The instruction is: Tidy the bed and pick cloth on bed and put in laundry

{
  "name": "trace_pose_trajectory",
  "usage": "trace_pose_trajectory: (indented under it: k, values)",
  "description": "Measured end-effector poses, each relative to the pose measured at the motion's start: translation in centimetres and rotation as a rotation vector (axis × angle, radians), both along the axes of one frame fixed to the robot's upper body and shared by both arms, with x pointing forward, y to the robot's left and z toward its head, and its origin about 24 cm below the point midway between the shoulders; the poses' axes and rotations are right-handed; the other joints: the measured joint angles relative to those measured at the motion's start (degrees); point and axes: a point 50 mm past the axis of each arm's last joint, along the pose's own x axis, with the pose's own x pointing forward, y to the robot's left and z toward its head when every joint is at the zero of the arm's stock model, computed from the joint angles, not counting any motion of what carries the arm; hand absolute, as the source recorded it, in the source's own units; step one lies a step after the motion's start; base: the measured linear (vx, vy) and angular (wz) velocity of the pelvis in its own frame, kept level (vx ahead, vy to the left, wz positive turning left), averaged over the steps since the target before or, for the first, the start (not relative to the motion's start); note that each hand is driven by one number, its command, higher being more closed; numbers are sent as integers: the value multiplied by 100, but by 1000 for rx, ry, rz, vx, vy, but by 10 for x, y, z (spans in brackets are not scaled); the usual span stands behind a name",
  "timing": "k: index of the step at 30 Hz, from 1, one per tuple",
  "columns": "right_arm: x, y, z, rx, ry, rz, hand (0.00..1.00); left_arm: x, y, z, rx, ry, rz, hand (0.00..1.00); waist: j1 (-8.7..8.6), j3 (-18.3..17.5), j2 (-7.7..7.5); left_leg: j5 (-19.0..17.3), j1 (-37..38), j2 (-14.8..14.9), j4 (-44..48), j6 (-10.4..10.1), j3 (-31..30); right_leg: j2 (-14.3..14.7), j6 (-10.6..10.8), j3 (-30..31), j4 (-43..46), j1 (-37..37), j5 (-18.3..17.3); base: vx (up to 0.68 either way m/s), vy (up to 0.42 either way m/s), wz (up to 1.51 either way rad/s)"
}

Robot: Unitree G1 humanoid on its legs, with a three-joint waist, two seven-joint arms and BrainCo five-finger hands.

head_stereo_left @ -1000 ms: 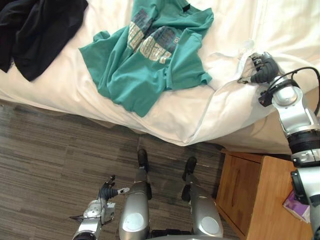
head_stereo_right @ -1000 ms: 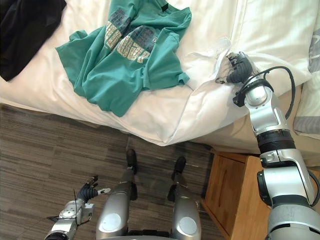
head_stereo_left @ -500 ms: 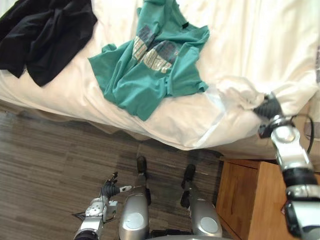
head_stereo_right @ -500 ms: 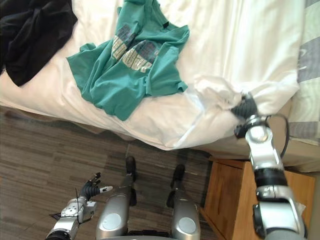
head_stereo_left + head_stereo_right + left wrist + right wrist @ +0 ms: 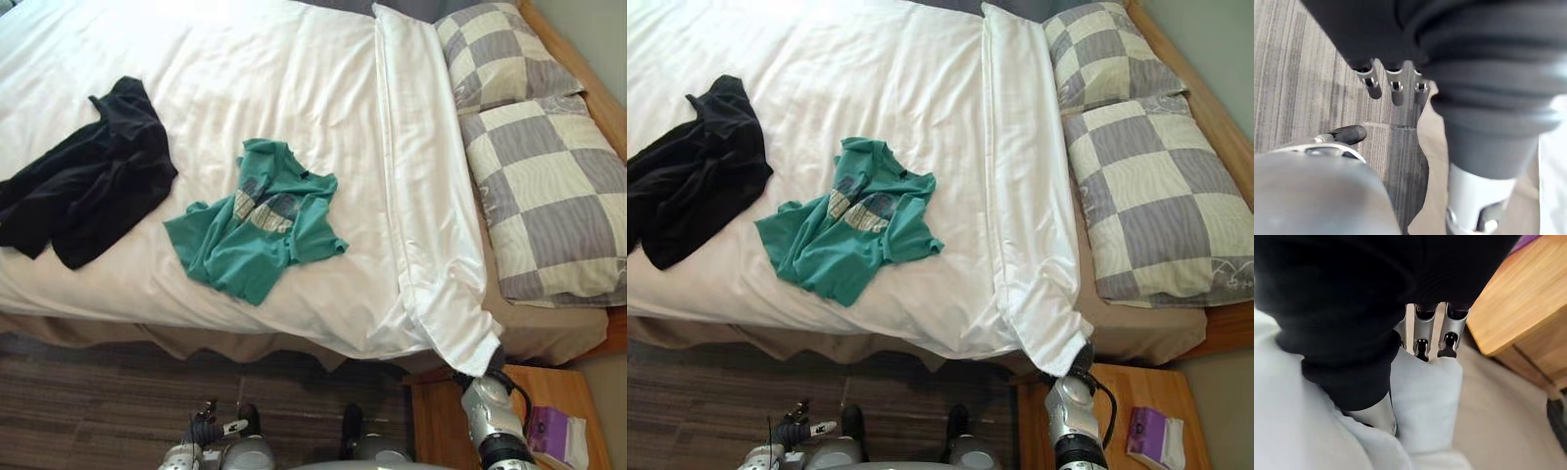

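Nearest me, at 7 o'clock low over the floor, my left hand [image 5: 208,431] hangs idle, fingers relaxed and holding nothing.

At 5 o'clock, just beside the wooden nightstand [image 5: 1136,387], my right hand [image 5: 1430,328] is opening at the near corner [image 5: 468,343] of the white duvet [image 5: 294,108]. The wrist view shows the fingers at a fold of the cloth.

Tidying, by my judgement, is well advanced. The duvet lies flat across the bed, with its top edge turned back in a straight band running from 5 o'clock up to 12 o'clock. The corner hangs over the bed's edge.

The clothing part is not begun. The teal T-shirt [image 5: 257,230] lies crumpled at the centre of the duvet. The black garment [image 5: 88,186] lies bunched at 9 o'clock, well apart from the shirt. Both remain to be picked up and taken to the laundry.

Furthest, at 2 o'clock, two checked pillows [image 5: 549,206] lie side by side at the head, seemingly in order.
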Motion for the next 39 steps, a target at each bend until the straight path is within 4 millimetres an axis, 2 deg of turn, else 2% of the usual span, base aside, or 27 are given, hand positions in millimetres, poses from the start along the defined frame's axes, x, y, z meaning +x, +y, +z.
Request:
trace_pose_trajectory:
  k: [6, 8, 10, 12, 14, 15, 16, 18, 21, 22, 23, 24, 25, 26, 29, 31, 35, 36, 37, 38, 39]
  values:
    - [-27, 5, -22, -80, 203, -77, 0, -3, -1, -2, -21, 24, -6, 0, -5, -27, 61, -26, 227, -2, 0, -29, 317, -1, 5, 13, -19, 158, -4, 97, -31, -6]
    - [-42, 6, -29, -89, 262, -107, 0, -5, -4, -4, -28, 37, -1, 0, -8, -38, 111, -29, 262, 7, -1, -33, 355, 9, 5, 38, -17, 166, -4, 1, -22, -8]
    - [-70, 9, -40, -97, 360, -170, 0, -8, -4, -5, -29, 51, 6, 0, -9, -44, 154, -54, 333, 32, -2, -67, 378, 36, 4, 123, -14, 212, -4, -34, -15, -10]
    - [-87, 11, -44, -121, 400, -210, 0, -12, -7, -7, -34, 61, 11, 0, -39, -48, 162, -80, 353, 69, -4, -90, 435, 67, 1, 153, 6, 228, -5, -103, 5, -14]
    - [-94, 11, -40, -148, 391, -244, 0, -15, -6, -7, -33, 65, 13, 0, -84, -53, 157, -122, 369, 101, -4, -92, 453, 77, -69, 173, 29, 224, -50, -126, 11, -9]
    - [-94, 7, -31, -180, 339, -275, 0, -21, -6, -7, -32, 75, 17, 0, -170, -58, 166, -124, 366, 94, -4, -92, 471, 81, -87, 183, 121, 163, -120, -111, 33, -15]
    - [-89, 4, -20, -212, 275, -290, 100, -28, -6, -8, -32, 88, 23, 0, -176, -68, 171, -124, 374, 99, -4, -91, 559, 93, -114, 288, 198, 79, -182, -125, 49, -25]
    - [-82, -2, -1, -264, 171, -300, 100, -34, -5, -8, -27, 88, 30, 0, -185, -76, 173, -136, 372, 103, -4, -71, 618, 102, -107, 355, 219, 25, -188, -87, 36, -22]
    - [-64, -13, 54, -385, -92, -302, 100, -48, -6, -8, -22, 97, 33, 0, -295, -99, 153, -139, 371, 96, -4, -65, 640, 96, -67, 463, 202, 9, -219, -51, 24, -5]
    - [-60, -14, 64, -399, -154, -304, 100, -52, -6, -8, -21, 102, 35, 0, -312, -123, 149, -140, 363, 93, -4, -64, 644, 86, -66, 469, 202, -4, -219, -16, 21, -7]
    - [-55, -16, 86, -412, -292, -290, 100, -58, -6, -8, -20, 116, 29, 0, -316, -211, 176, -140, 308, 78, -4, -63, 671, 65, -65, 485, 206, -78, -219, 17, 15, -7]
    - [-48, -17, 105, -409, -409, -268, 100, -61, -7, -9, -20, 120, 27, 0, -316, -241, 151, -147, 315, 59, -3, -53, 672, 48, -63, 488, 205, -65, -218, 25, 16, -5]
    - [-45, -18, 115, -397, -478, -247, 100, -62, -7, -9, -20, 120, 25, 0, -317, -243, 163, -153, 317, 44, -3, -43, 668, 33, -61, 487, 212, -65, -217, 50, 23, 5]
    - [-31, -21, 140, -310, -700, -150, 100, -67, -7, -9, -21, 129, 27, 0, -313, -298, 219, -172, 318, -2, -3, -12, 612, -6, -45, 484, 225, -54, -207, 39, 20, 8]
    - [-10, -26, 162, -167, -920, -23, 100, -69, -8, -9, -28, 138, 20, 0, -298, -381, 237, -183, 320, -62, -2, 6, 575, -60, 12, 455, 263, -43, -176, 57, 18, 10]
    - [15, -26, 183, -49, -1108, 90, 100, -69, -9, -10, -38, 139, 12, 0, -273, -384, 301, -172, 298, -124, -1, 46, 475, -108, 2, 416, 288, -42, -168, 62, 21, 14]
    - [50, -33, 206, 61, -1259, 127, 100, -62, -16, -11, -50, 128, -17, 0, -236, -344, 436, -123, 126, -191, 0, 113, 247, -199, 13, 229, 313, -83, -177, 34, 4, 32]
    - [68, -38, 221, 87, -1319, 117, 100, -54, -18, -11, -56, 110, -27, 0, -180, -196, 617, -113, -7, -196, 1, 125, 197, -232, 4, 187, 346, -194, -169, -10, 16, 20]
    - [76, -42, 231, 88, -1352, 113, 100, -47, -20, -10, -59, 95, -35, 0, -163, -119, 630, -88, -53, -205, 1, 159, 175, -249, 2, 172, 391, -251, -168, -46, 39, 25]
    - [87, -50, 251, 87, -1413, 101, 100, -35, -23, -9, -65, 65, -45, 0, -139, 58, 773, -43, -234, -220, 2, 178, 125, -274, 0, 142, 472, -435, -166, -55, 38, 22]
    - [92, -53, 261, 87, -1440, 96, 100, -30, -24, -9, -68, 53, -52, 0, -133, 139, 825, -12, -329, -225, 3, 196, 105, -285, -1, 123, 510, -535, -166, -60, 37, 26]
